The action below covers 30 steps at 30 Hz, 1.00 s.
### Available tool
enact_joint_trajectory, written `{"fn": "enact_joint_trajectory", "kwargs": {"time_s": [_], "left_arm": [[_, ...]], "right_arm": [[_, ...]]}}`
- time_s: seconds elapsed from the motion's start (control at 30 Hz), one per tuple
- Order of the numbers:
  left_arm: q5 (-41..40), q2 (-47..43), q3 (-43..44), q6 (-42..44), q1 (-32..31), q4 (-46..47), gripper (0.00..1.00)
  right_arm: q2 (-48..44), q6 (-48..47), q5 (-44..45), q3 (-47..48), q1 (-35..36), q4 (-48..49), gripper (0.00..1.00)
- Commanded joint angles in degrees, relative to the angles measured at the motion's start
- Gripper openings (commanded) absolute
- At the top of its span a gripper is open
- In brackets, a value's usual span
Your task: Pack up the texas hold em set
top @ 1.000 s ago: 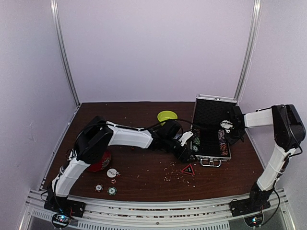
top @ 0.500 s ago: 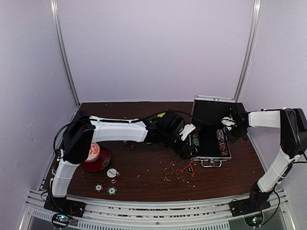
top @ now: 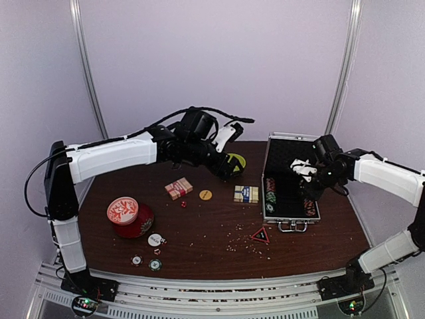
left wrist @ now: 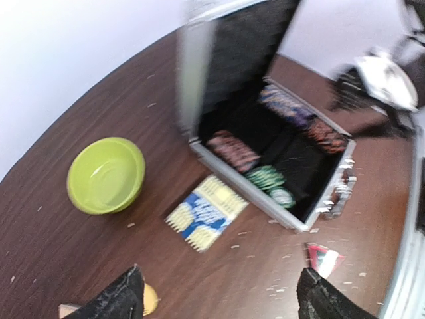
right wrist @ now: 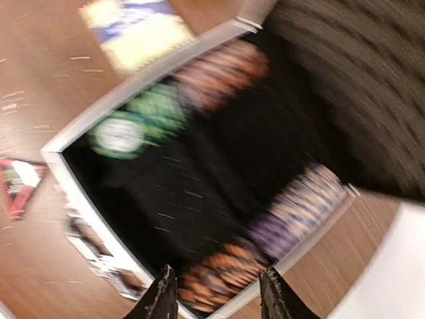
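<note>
Change noted: a second ago the left arm lay low across the counter with its gripper at the case's 9 o'clock wall. It has since lifted and swung back toward 12 o'clock. The left gripper (top: 230, 161) now hangs high in front of the lime-green bowl (left wrist: 106, 174), fingers wide apart and empty in its wrist view. That retreat uncovers the blue-and-yellow deck (top: 246, 193) just off the case's 9 o'clock side, the red deck (top: 178, 188) nearer the centre, and a yellow disc (top: 206, 195) between them. All three lie outside the case. The silver case (top: 292, 156) sits at the counter's 3 o'clock side, lid upright, chip rows seated along its sides. The right gripper (right wrist: 218, 299) has shifted over the case interior, fingers moderately apart with nothing between them. Judgement: packing is well short of done. Both decks, the disc, a white button (top: 155, 240) and two loose chips (top: 155, 264) at 7 o'clock remain out. Limits: the right wrist view is motion-smeared, so the chip rows read only as colour bands and the state of the black centre bay cannot be told. The bowl is partly masked by the left gripper from above. The left fingers are cut off at the frame edge. A red speck beside the red deck may be dice, but it is too small to confirm.
</note>
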Motion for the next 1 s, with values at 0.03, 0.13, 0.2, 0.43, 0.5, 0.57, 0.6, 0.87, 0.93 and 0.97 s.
{"fn": "enact_joint_trajectory", "kwargs": {"time_s": [0.03, 0.13, 0.2, 0.43, 0.5, 0.57, 0.6, 0.87, 0.93, 0.97], "left_arm": [[-3.72, -3.86, -8.43, -2.11, 5.01, 6.61, 0.81], [-6.57, -6.91, -11.61, -1.90, 5.10, 7.79, 0.81], [-7.81, -8.83, -13.78, -1.79, 5.08, 9.01, 0.82], [-10.50, -11.08, -14.82, -1.93, 5.05, 9.04, 0.81], [-10.28, -11.12, -14.91, -2.08, 5.07, 8.98, 0.81], [-10.28, -11.06, -14.91, -2.11, 5.08, 8.98, 0.81], [-10.32, -10.93, -14.91, -2.04, 5.06, 9.02, 0.81], [-9.86, -10.81, -15.00, -2.35, 5.08, 8.99, 0.81], [-9.84, -10.66, -15.07, -2.29, 5.08, 8.90, 0.81], [-9.84, -10.58, -14.94, -2.32, 5.12, 8.83, 0.81]], "right_arm": [[5.53, 0.98, -3.02, 5.63, 7.54, -2.34, 0.46], [8.52, 1.91, -2.90, 6.26, 9.55, 0.78, 0.56], [10.32, 1.35, -2.87, 6.33, 10.76, 2.86, 0.65], [16.51, 1.50, -1.83, 10.55, 11.74, 2.41, 0.75], [16.93, 1.52, -1.95, 10.21, 11.82, 2.78, 0.75], [17.36, 1.46, -2.33, 9.95, 11.87, 3.03, 0.76], [17.72, 1.46, -2.36, 10.00, 11.99, 2.90, 0.76], [22.08, 3.39, 1.16, 10.90, 12.19, 3.02, 0.79], [22.79, 3.51, 0.97, 11.03, 12.27, 3.02, 0.81], [23.08, 3.64, 0.61, 11.20, 12.27, 2.97, 0.82]]}}
